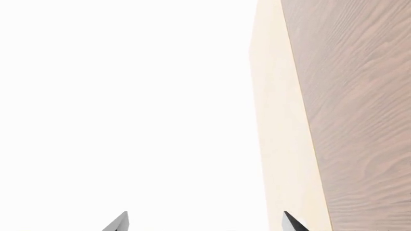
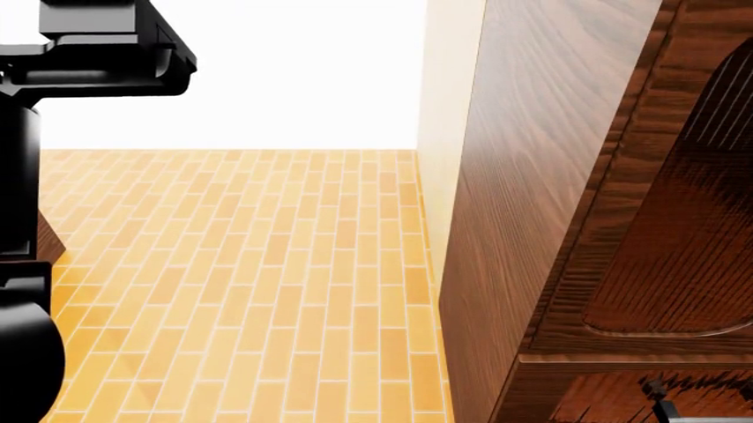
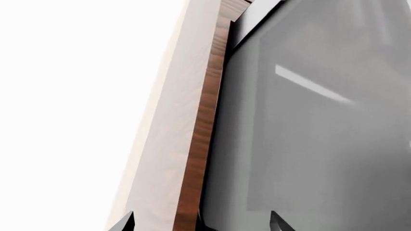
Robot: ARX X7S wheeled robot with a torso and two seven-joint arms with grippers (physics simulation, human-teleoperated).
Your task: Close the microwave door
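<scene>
Brick floor (image 2: 271,282); right claw (image 3: 202,222) spread near microwave door (image 3: 321,134)

Brick floor (image 2: 247,282) beside wooden cabinet (image 2: 530,176)

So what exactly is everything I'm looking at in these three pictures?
Brick floor: one, orange, spread below the head camera.
Wooden cabinet: one, dark brown, on the right in the head view; pale side panel facing the left wrist camera.
Grey glass panel: one, probably the microwave door, close ahead of the right wrist camera.
Left arm: one, black, at the head view's left.
Left gripper: jaws apart, empty.
Right gripper: jaws apart, empty.
</scene>
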